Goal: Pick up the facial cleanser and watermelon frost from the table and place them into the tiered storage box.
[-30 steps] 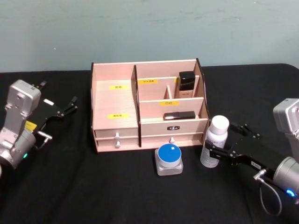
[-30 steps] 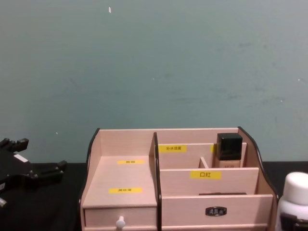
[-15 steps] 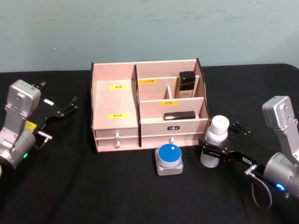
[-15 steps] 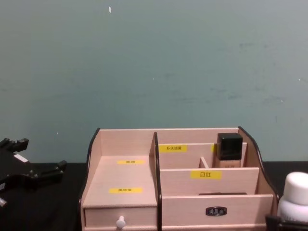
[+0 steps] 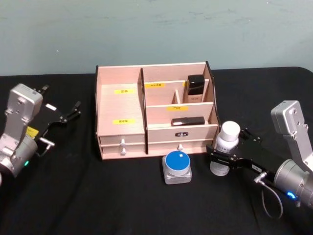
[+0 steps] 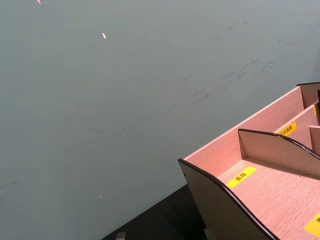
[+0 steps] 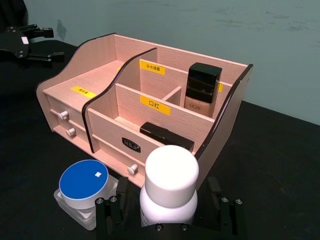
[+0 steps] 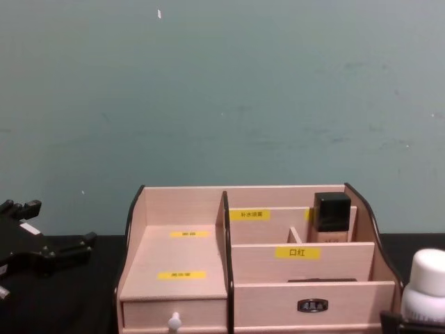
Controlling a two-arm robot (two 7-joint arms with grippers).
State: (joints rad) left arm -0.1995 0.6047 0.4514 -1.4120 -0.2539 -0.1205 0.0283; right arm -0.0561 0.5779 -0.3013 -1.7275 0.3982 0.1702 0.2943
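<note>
The facial cleanser (image 5: 227, 145), a tall white bottle with a rounded cap, stands upright on the black table just right of the tiered storage box (image 5: 120, 105). My right gripper (image 5: 226, 153) is open, one finger on each side of the bottle's lower body. In the right wrist view, small gaps show between the black fingers (image 7: 109, 216) and the bottle (image 7: 170, 186). The watermelon frost (image 5: 177, 166), a squat jar with a blue lid, sits in front of the box's drawers, left of the bottle (image 7: 82, 189). My left gripper (image 5: 62, 117) rests open at the far left.
A beige bottle with a black cap (image 5: 196, 88) stands in the box's upper right compartment. A flat black item (image 5: 188, 120) lies on the tier below it. The box's wide left shelves (image 7: 67, 80) hold nothing. A teal wall rises behind the table.
My right arm moved slightly left, keeping its fingers on either side of the white bottle. The bottle, the jar and the left arm have stayed put.
</note>
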